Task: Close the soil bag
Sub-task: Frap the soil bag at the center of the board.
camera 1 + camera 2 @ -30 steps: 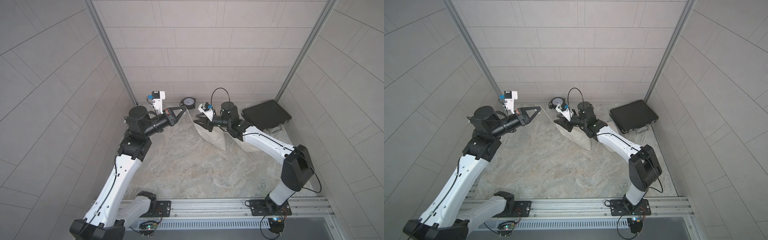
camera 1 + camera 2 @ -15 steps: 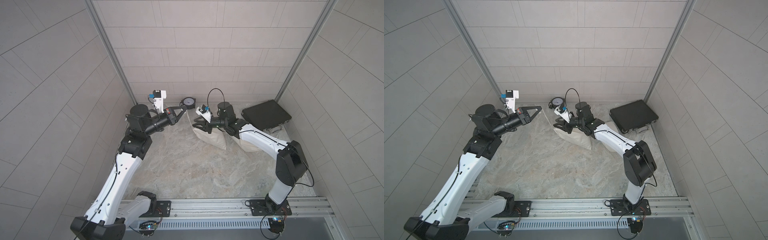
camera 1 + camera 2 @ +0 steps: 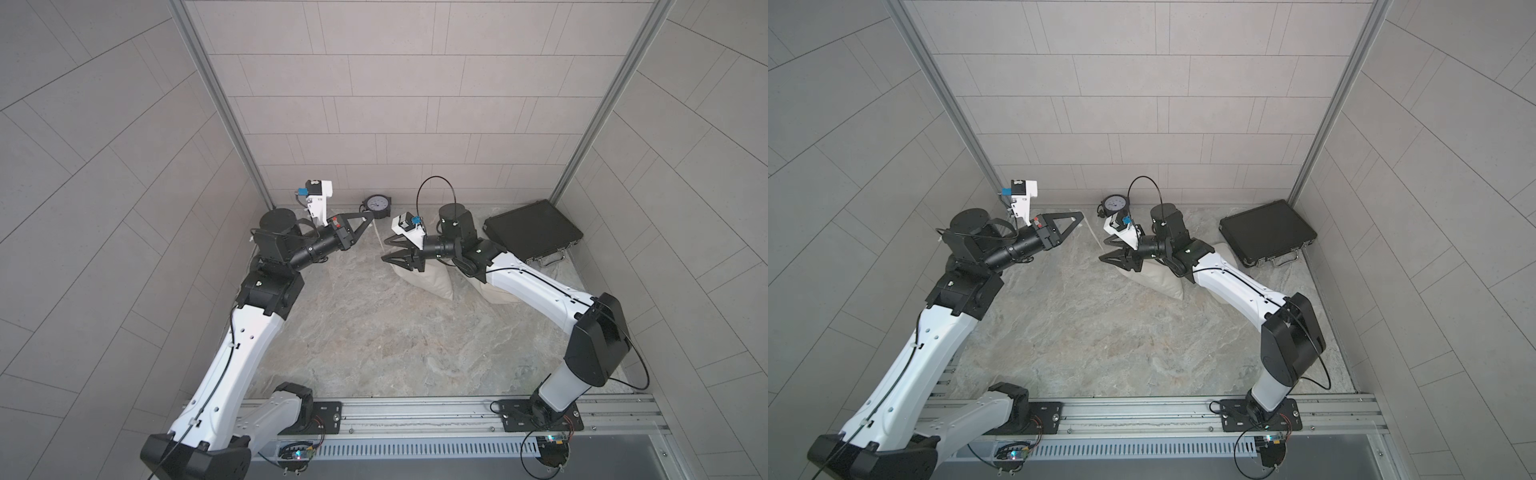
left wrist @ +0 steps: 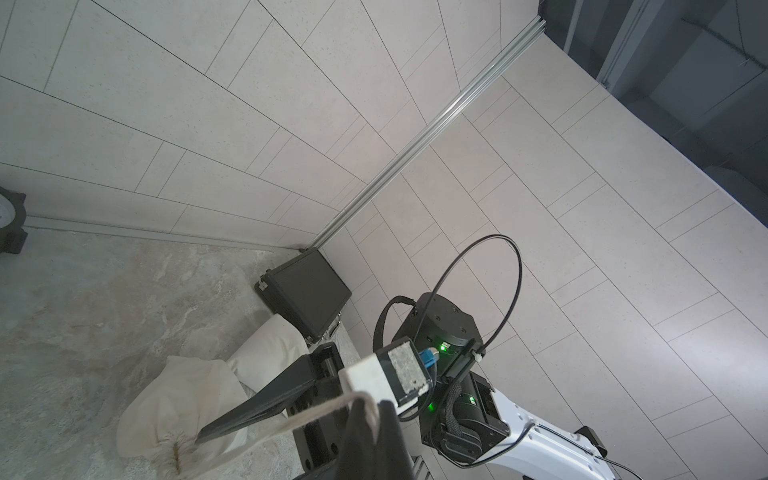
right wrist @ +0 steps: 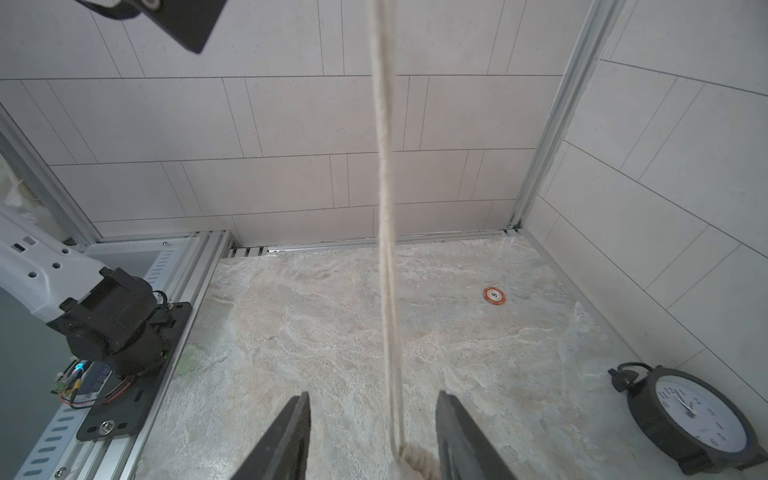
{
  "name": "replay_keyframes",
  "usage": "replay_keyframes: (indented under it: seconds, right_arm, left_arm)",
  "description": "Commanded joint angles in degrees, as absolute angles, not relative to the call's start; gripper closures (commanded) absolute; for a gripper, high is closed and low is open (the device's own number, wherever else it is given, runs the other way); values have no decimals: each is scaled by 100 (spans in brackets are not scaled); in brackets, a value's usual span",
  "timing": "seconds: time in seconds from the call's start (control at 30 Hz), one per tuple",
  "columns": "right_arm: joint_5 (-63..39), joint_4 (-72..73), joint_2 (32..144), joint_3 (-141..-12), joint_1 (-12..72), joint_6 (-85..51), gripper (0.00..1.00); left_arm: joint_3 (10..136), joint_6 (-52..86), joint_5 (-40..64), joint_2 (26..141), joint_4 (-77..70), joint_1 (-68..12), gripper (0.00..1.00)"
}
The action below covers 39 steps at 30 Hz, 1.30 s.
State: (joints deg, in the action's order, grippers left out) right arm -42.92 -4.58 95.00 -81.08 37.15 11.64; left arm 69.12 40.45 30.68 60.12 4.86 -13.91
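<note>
We are mid-cinch: our left tool (image 3: 369,216) pinches the taut drawstring (image 5: 384,208) of the soil bag (image 3: 428,280) lying toward the tabletop's (image 3: 374,340) back, our right tool (image 3: 385,250) spread about its gathered neck, which probably needs bracing next while the left pulls.

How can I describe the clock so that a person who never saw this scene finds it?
Look at the tiled back wall, then down to where it meets the grey marbled table. There stands a round black clock with a white dial, separate from the flat black rectangular case and the cream cloth bag; only it has numbers and hands.
</note>
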Motion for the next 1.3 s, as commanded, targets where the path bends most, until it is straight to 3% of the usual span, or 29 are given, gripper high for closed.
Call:
replay_keyframes:
  seconds: [0.0,0.23,0.6,0.9,1.27]
  right_arm:
    - [-4296,-578,9720,-8389,3709,1196,52]
    - [-4323,-765,10138,-8450,3451,1145,81]
    - [-3723,-1857,10964,-8660,2831,1103,85]
    - [-2461,-2131,11222,-8773,1811,-290,88]
    - [-1013,-2107,9653,-8299,831,-757,89]
  left_arm:
    - [7114,3929,3152,5957,484,-1412,100]
    - [7117,3878,2917,5700,541,-1406,100]
    - [7362,4012,2683,5254,414,-1336,100]
    - [7396,4057,2493,5028,399,-1134,100]
    - [7392,4308,2522,4920,213,-763,100]
